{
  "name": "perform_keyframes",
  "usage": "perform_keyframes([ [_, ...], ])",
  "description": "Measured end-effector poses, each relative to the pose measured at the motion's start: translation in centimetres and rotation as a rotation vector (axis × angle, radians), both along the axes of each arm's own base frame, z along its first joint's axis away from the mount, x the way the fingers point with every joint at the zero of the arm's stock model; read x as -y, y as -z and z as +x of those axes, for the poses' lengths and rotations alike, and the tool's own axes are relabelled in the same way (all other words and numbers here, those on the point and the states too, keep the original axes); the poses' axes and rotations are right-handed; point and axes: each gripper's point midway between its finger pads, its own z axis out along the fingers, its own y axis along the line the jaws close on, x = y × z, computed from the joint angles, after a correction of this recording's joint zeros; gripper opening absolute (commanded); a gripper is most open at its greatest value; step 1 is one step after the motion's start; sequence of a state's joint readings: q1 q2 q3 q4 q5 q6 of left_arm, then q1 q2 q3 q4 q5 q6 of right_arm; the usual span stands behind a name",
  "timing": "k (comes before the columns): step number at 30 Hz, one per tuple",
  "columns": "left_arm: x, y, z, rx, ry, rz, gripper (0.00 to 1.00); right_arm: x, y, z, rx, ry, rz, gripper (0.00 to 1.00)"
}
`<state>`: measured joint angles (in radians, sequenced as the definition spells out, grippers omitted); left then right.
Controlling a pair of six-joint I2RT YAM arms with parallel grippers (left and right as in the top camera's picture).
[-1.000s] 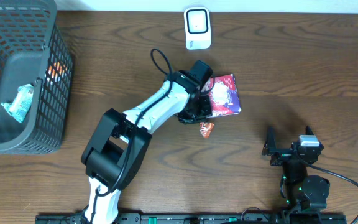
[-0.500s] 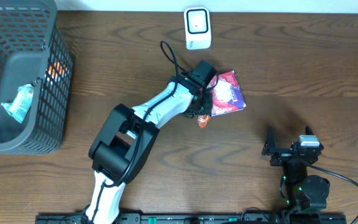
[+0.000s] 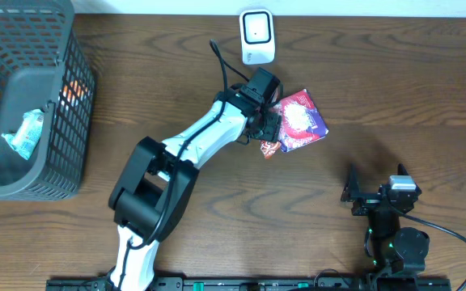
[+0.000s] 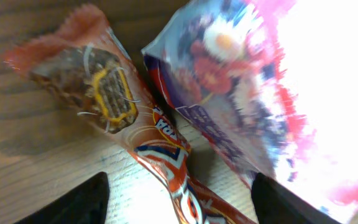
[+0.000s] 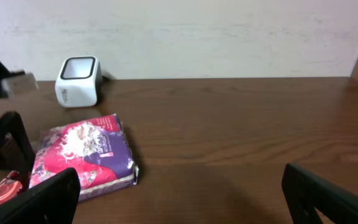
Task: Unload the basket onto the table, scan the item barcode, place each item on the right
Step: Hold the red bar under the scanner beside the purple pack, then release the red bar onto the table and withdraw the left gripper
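Note:
The item, a pink and purple snack packet (image 3: pixel 303 121), lies flat on the table below the white scanner (image 3: pixel 257 36). A small red-orange wrapper (image 3: pixel 269 149) lies at the packet's lower-left corner. My left gripper (image 3: pixel 272 129) hovers low over both, open. In the left wrist view the wrapper (image 4: pixel 114 99) runs between the spread fingers (image 4: pixel 73 202) without touching them, and the packet (image 4: pixel 253 93) lies to its right. My right gripper (image 3: pixel 376 184) rests open near the front edge. From there the packet (image 5: pixel 86 155) and the scanner (image 5: pixel 76 79) lie ahead to the left.
A dark mesh basket (image 3: pixel 71 97) stands at the left edge and holds a teal packet (image 3: pixel 24 133) and something orange. The left arm (image 3: pixel 201 137) stretches diagonally across the middle of the wooden table (image 3: pixel 411 89). A pale wall runs along the back.
The left gripper has gone from shut to open. The arm swung a little up and to the right, and the pink packet and the red wrapper shifted right with it.

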<state>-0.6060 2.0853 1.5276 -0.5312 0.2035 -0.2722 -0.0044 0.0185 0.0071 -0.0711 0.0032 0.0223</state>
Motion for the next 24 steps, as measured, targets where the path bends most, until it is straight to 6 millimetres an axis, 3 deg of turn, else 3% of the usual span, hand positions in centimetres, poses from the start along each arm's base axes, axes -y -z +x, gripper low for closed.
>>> perform_keyframes([
  [3, -0.2, -2.0, 0.4, 0.035, -0.003, -0.021, 0.87, 0.0, 0.0, 0.0, 0.0, 0.0, 0.0, 0.99],
  [7, -1.1, -6.7, 1.5, 0.121, -0.029, -0.077, 0.88, 0.0, 0.0, 0.0, 0.0, 0.0, 0.0, 0.99],
  [14, -5.6, -17.5, 3.0, 0.318, -0.124, -0.186, 0.88, 0.0, 0.0, 0.0, 0.0, 0.0, 0.0, 0.99],
  [17, -7.4, -20.5, 3.1, 0.375, -0.159, -0.211, 0.89, 0.0, 0.0, 0.0, 0.0, 0.0, 0.0, 0.99],
  [23, -10.4, -23.4, 2.1, 0.409, -0.209, -0.216, 0.88, 0.0, 0.0, 0.0, 0.0, 0.0, 0.0, 0.99],
  [24, -10.8, -23.4, 1.8, 0.401, -0.215, -0.21, 0.72, 0.0, 0.0, 0.0, 0.0, 0.0, 0.0, 0.99],
])
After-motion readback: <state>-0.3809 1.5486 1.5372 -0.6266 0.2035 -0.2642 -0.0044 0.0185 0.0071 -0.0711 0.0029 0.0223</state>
